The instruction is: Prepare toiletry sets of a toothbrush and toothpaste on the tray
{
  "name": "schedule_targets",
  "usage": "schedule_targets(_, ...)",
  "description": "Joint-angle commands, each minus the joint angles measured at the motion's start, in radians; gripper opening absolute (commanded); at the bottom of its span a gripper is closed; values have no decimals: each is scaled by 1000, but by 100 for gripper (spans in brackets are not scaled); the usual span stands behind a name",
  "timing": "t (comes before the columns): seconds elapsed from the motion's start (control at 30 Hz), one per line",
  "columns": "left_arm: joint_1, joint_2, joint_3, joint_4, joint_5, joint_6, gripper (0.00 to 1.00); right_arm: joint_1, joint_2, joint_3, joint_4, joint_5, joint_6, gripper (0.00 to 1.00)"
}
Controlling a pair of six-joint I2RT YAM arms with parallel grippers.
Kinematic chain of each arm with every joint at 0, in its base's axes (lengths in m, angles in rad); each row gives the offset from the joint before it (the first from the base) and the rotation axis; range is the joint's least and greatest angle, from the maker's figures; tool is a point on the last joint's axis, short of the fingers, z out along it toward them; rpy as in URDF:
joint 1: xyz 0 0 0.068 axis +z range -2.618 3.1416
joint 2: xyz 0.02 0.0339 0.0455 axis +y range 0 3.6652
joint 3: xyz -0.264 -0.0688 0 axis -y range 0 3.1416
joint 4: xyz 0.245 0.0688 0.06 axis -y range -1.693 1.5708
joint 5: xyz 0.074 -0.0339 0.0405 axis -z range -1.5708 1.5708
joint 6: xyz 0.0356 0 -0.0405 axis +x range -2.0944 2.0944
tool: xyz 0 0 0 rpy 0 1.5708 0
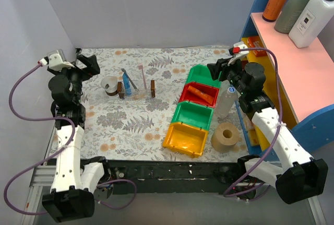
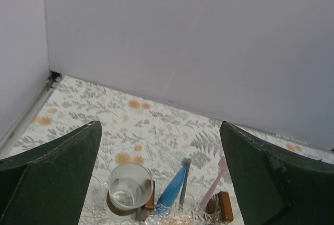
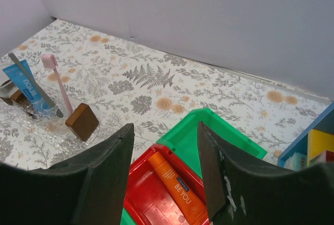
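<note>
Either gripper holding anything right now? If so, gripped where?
Nothing is held. The left gripper and the right gripper are both open with empty gaps; the toothpaste sits in the tray, untouched.

Table corner under soft, even light.
Spread over the table (image 1: 172,170), a white cloth (image 1: 172,63) printed with grey ferns and orange flowers. Behind the table, a plain pale lavender back wall (image 1: 156,11); left of the table, a matching side wall (image 1: 21,32), joined to it in a corner. Right of the table, a blue shelf unit (image 1: 300,79) topped in pink.
</note>
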Motion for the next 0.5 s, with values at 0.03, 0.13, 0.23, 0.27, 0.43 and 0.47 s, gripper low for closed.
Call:
schedule_targets(0.03,3,-73,-2,-44,-125,56,98,-4,-80,-60,144,29,-25,60)
schedule_targets(0.13,3,-93,-9,-48,-130,55,98,-4,-86,-68,155,29,-28,60)
schedule_targets(0.23,3,-101,-23,-42,-129,55,98,-4,-88,-73,161,28,-28,60)
schedule_targets(0.27,3,-103,-26,-41,-130,53,98,-4,-88,-73,162,28,-28,60)
schedule_targets(0.43,3,-107,-37,-37,-107,69,98,-4,-81,-74,165,23,-29,60)
schedule_targets(0.47,3,-107,-40,-37,-104,70,98,-4,-80,-76,165,23,-29,60)
